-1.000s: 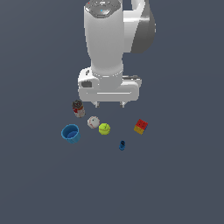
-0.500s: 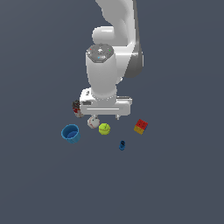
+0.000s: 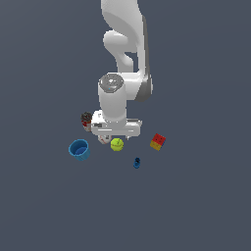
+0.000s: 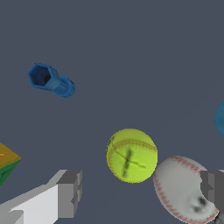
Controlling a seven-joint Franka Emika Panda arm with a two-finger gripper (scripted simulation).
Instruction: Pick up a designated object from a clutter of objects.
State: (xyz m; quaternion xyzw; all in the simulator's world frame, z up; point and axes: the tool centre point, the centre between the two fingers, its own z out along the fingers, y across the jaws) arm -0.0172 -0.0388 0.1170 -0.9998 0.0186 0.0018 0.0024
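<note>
- The gripper point(image 4: 140, 194) is hanging low over the grey floor point(image 3: 206, 206), with its two fingers standing wide apart and holding nothing.
- In the wrist view, one finger point(image 4: 70, 192) is showing near the tennis ball, and the other finger point(image 4: 214, 188) is lying in front of the baseball.
- The tennis ball point(image 4: 131, 155) is sitting on the floor just ahead of the gap between the fingers, not yet between them, and nothing is touching it except perhaps the baseball.
- In the exterior view, the tennis ball point(image 3: 116, 144) is lying just below the white hand of the arm point(image 3: 117, 105).
- The baseball point(image 4: 186, 188) is sitting right beside the tennis ball; I cannot tell if the two are touching.
- In the exterior view, the baseball point(image 3: 103, 139) is partly hidden under the hand.
- The small blue piece point(image 4: 51, 80) is standing upright, well apart from the tennis ball; in the exterior view this piece point(image 3: 137, 163) is nearer to the camera than the ball.
- The cube point(image 3: 157, 141), red on top and yellow below, is resting toward the exterior view's right of the ball.
- The blue cup point(image 3: 79, 149) is standing upright toward the exterior view's left.
- The dark-capped can point(image 3: 87, 118) is standing behind the cup, partly covered by the hand.
</note>
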